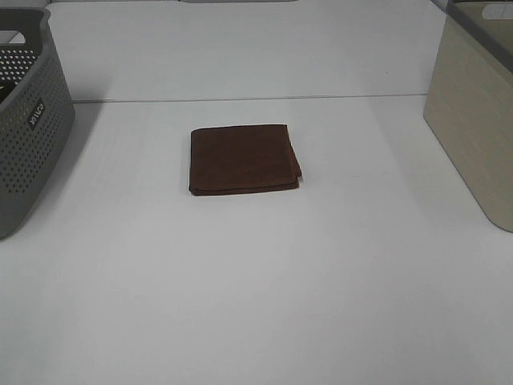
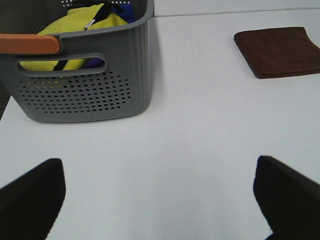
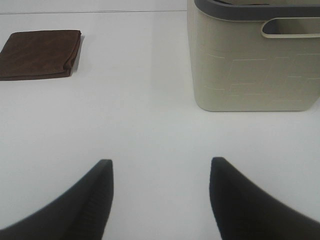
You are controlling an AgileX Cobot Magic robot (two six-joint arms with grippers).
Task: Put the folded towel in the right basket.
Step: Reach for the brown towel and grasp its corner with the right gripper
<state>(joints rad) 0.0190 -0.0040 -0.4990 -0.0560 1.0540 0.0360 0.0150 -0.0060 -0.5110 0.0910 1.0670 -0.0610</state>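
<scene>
My left gripper point(image 2: 159, 161) hung over the white tabletop point(image 1: 256, 305) with its two dark fingers point(image 2: 35, 195) spread wide apart, and only bare table showed between them. My right gripper point(image 3: 161, 161) was apart as well, though its black fingers point(image 3: 85, 210) stood somewhat closer to each other, and they too framed only the white surface.

The folded dark-brown cloth towel point(image 1: 244, 159) lay flat on the table near its middle, roughly square, with its layered edges showing along the near side and the right corner. It touched neither basket. From my left wrist the towel point(image 2: 280, 51) sat well apart from my fingers, out past the grey basket. From my right wrist it point(image 3: 40, 54) lay equally far off, on the other side from the beige basket.

The grey perforated plastic basket point(image 1: 28, 136) stood at the left edge of the table. My left wrist view looked into it point(image 2: 85, 95), where a bright yellow cloth point(image 2: 82, 25) lay bundled with something blue that I could not identify.

The beige plastic basket with a dark grey rim point(image 1: 473, 120) stood at the right edge, upright, its handle slot point(image 3: 290, 27) facing my right wrist. I could not see inside it.
</scene>
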